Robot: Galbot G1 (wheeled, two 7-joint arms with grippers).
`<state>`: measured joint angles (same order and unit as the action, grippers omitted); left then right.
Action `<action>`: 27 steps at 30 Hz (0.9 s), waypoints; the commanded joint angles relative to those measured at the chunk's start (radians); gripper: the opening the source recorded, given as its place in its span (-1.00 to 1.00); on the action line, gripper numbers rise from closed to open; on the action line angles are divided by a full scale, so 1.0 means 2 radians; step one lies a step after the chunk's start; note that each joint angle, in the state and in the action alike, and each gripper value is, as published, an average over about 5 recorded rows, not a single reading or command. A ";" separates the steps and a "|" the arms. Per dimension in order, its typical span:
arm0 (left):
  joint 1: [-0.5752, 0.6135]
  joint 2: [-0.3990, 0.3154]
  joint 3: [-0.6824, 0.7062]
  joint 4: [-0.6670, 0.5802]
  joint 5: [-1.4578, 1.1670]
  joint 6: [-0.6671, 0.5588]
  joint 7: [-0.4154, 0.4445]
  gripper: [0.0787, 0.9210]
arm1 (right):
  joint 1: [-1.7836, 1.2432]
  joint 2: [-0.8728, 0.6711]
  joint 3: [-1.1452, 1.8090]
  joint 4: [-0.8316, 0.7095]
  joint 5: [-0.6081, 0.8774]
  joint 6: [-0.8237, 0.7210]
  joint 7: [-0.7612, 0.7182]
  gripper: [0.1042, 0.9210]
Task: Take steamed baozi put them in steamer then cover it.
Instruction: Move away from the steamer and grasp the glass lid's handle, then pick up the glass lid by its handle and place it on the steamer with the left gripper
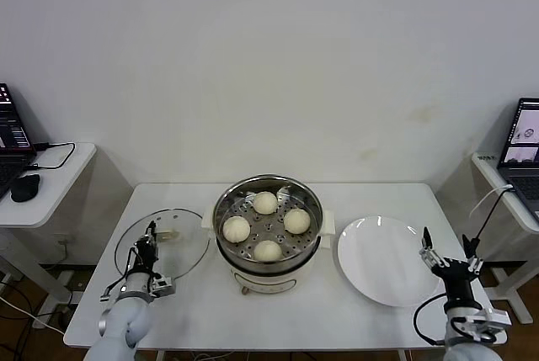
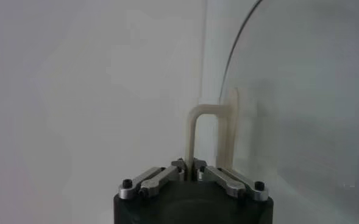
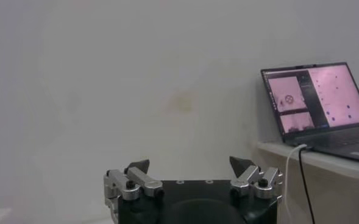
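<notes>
steamer (image 1: 268, 239): sitting at desk centre, uncovered; steel pot w/ perforated tray, on cream-white base w/ side handles. Landmark for all below.
baozi (image 1: 267, 226): four cream-white buns lying on the tray inside the steamer, spaced in a diamond, not touching each other.
cover (image 1: 187, 247): glass lid w/ metal rim, lying flat on the desk just to the robot's-left side of the steamer, rim nearly meeting the base handle.
cover handle (image 2: 213, 137): cream-white, oblong, standing up at lid centre; in left wrist view it's rising right from between the pincer tips.
left pincer (image 1: 152, 235): reaching over the cover, left of the steamer; fingers (image 2: 161, 178) pressing together, clamped on the cover handle.
right pincer (image 1: 446, 252): hanging on the far right of the steamer, beyond the plate, near the desk's edge; fingers (image 3: 138, 165) standing wide apart, gripping nothing.
plate (image 1: 383, 260): flat white round one, lying just right of the steamer, nothing on it.
desk (image 1: 253, 310): white, carrying steamer, cover, plate.
laptop (image 3: 318, 103): sitting open, screen lit, on a side desk well to the right of the steamer; another one showing at the far left w/ a mouse (image 1: 25, 187).
</notes>
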<state>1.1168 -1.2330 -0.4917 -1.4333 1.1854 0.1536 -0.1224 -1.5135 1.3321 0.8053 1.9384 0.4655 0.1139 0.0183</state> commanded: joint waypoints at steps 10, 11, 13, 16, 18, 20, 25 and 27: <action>0.079 0.039 -0.056 -0.184 0.062 0.095 0.048 -0.85 | 0.001 -0.005 0.004 0.032 0.020 -0.013 0.002 0.76; 0.079 0.042 -0.059 -0.186 0.066 0.100 0.049 -0.85 | 0.000 -0.005 0.004 0.031 0.020 -0.012 0.002 0.76; 0.077 0.049 -0.063 -0.193 0.071 0.113 0.054 -0.85 | 0.000 -0.004 0.003 0.030 0.019 -0.011 0.003 0.76; 0.072 0.054 -0.066 -0.214 0.073 0.140 0.067 -0.85 | 0.001 0.003 0.003 0.029 0.016 -0.012 0.005 0.76; 0.067 0.053 -0.065 -0.233 0.077 0.164 0.081 -0.85 | 0.003 0.010 0.003 0.030 0.012 -0.015 0.007 0.76; 0.062 0.047 -0.059 -0.257 0.088 0.184 0.094 -0.85 | 0.005 0.017 0.003 0.030 0.005 -0.017 0.008 0.76; 0.062 0.023 -0.025 -0.326 0.117 0.208 0.116 -0.85 | 0.007 0.023 0.004 0.028 -0.010 -0.020 0.009 0.76; 0.064 0.013 -0.007 -0.355 0.128 0.210 0.136 -0.85 | 0.007 0.024 0.006 0.028 -0.013 -0.020 0.009 0.76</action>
<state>1.2359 -1.1708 -0.5793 -1.9021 1.3544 0.4583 0.0401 -1.5019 1.3602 0.8126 1.9875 0.4661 0.0807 0.0339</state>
